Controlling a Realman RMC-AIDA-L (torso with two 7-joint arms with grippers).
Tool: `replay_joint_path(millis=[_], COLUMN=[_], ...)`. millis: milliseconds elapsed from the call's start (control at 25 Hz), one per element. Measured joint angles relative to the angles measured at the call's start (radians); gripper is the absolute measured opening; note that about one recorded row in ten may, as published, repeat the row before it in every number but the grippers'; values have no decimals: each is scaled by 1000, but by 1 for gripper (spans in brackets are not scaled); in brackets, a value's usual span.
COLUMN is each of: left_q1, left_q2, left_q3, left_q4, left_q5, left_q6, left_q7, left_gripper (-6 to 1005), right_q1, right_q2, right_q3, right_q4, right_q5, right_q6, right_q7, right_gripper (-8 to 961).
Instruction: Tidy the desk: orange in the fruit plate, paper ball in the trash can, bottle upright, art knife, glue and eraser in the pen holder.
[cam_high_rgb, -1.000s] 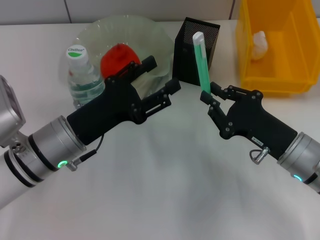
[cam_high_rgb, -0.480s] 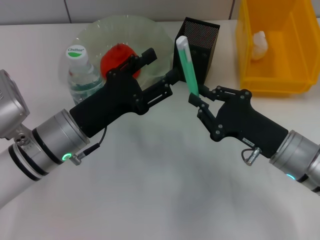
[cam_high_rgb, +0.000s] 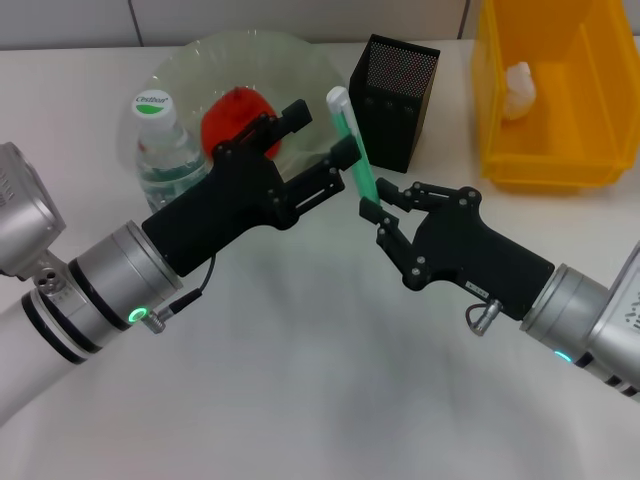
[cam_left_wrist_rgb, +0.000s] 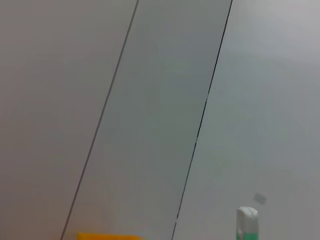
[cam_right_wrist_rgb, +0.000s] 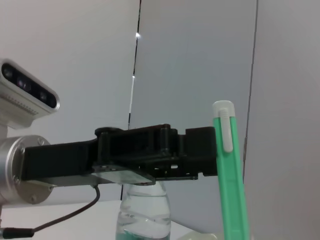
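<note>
While the two arms meet over the middle of the white desk, the right gripper has its fingers pinched shut on the lower end of the art knife, a slim green stick with a white cap, which stands nearly upright and leans a little toward the robot's left. The left gripper reaches in from the other side with its fingers spread apart, one finger just short of the knife's upper part and the other finger pressed close against the green shaft, though whether it actually touches I cannot tell. So the knife's middle and top are still just beyond the tips of the left jaws while its foot is clamped in the right ones. From the right wrist camera the green shaft rises just beside the end of the black left gripper, with the bottle behind it. Just behind the knife stands the pen holder. The orange lies in the fruit plate, and the bottle stands upright at the plate's left edge. Over on the right, the trash can holds the paper ball.
</note>
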Motion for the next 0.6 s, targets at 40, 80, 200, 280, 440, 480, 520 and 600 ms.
replay_joint_path(millis=[40,80,200,280,440,480,520,600], left_q1=[-1,-2,-2,-2,-1,-1,-1,-1], left_q2=[0,0,0,0,0,0,0,0], left_q3=[0,0,0,-1,-8,-8,-9,-10], left_q4=[-1,-2,-2,-6,-10,-10,-10,-10], left_q5=[0,0,0,0,0,0,0,0], left_q6=[-2,-3,-5,-5,-6,-7,-7,-7], left_q7=[0,0,0,0,0,0,0,0], left_gripper=[796,796,796,795,792,789,786,780], right_q1=[3,8,12,21,31,35,35,32], right_q2=[0,0,0,0,0,0,0,0], right_q3=[11,29,34,42,81,116,116,160], right_q4=[12,29,35,47,81,96,96,100], right_q5=[-2,-5,-7,-8,-21,-49,-49,-94], right_q6=[5,15,24,39,66,80,80,87], right_q7=[-18,-38,-42,-53,-101,-128,-128,-138], right_gripper=[179,178,178,178,179,179,179,179])
